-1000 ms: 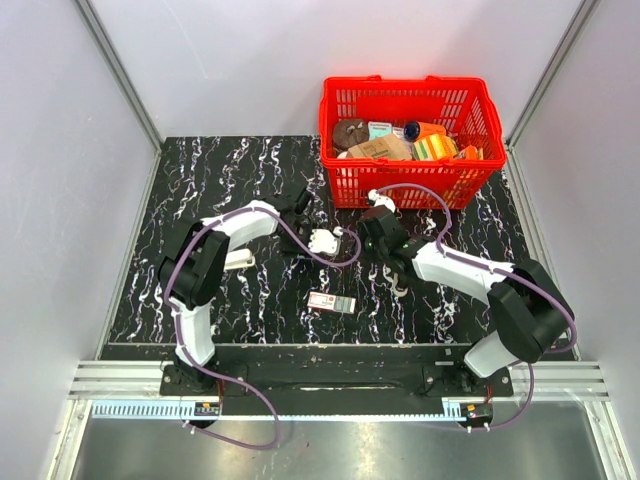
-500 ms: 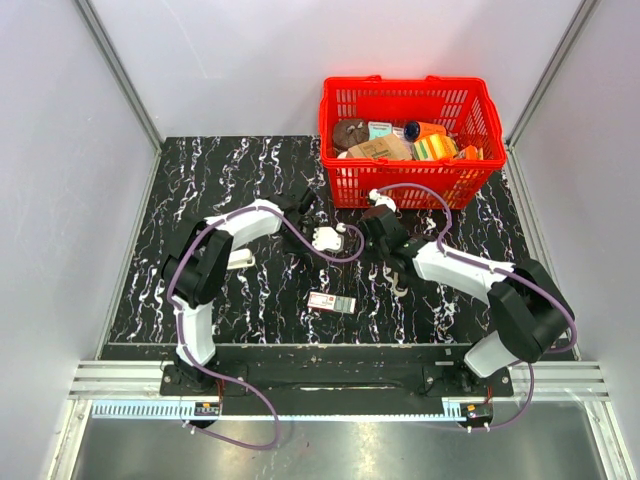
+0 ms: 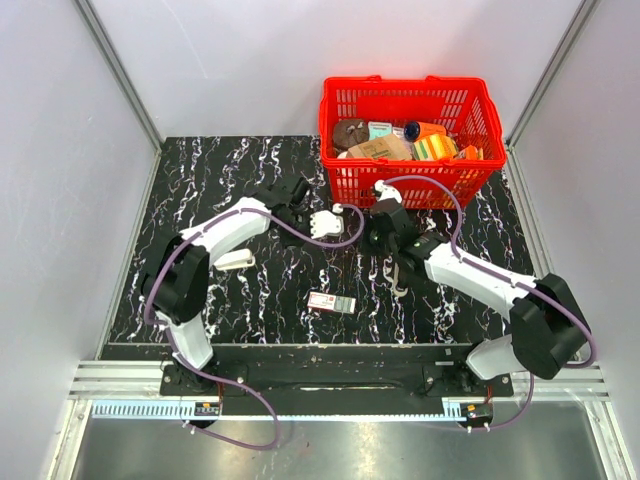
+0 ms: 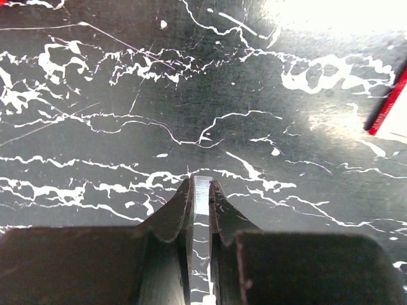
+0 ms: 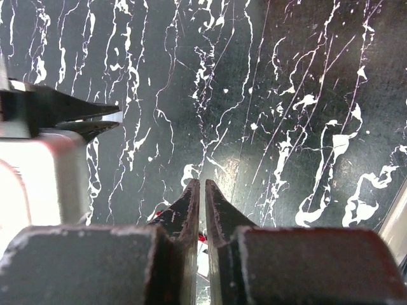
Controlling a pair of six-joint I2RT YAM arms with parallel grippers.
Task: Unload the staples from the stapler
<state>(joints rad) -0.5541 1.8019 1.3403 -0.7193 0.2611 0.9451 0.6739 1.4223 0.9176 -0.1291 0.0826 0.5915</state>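
My left gripper [image 3: 331, 212] hangs low over the table near the basket's front left corner. It is shut on a thin shiny strip of staples [image 4: 201, 190] that stands between its fingertips [image 4: 184, 197]. It also shows in the right wrist view [image 5: 105, 114], with the strip glinting at its tips. My right gripper [image 3: 373, 233] is just to the right of it, with its jaws together [image 5: 202, 185]. Nothing shows gripped at its tips; a bit of red and white shows low in the gap. A small dark and silver stapler [image 3: 400, 278] lies under my right forearm.
A red basket [image 3: 340, 190] with several items stands at the back right; its edge shows in the left wrist view [image 4: 385, 108]. A small red and white box [image 3: 332, 302] lies at the centre front. A white oblong object [image 3: 237, 260] lies on the left.
My left gripper has moved away from me towards the basket with the strip in it. My right arm has shifted a little to the right and back.
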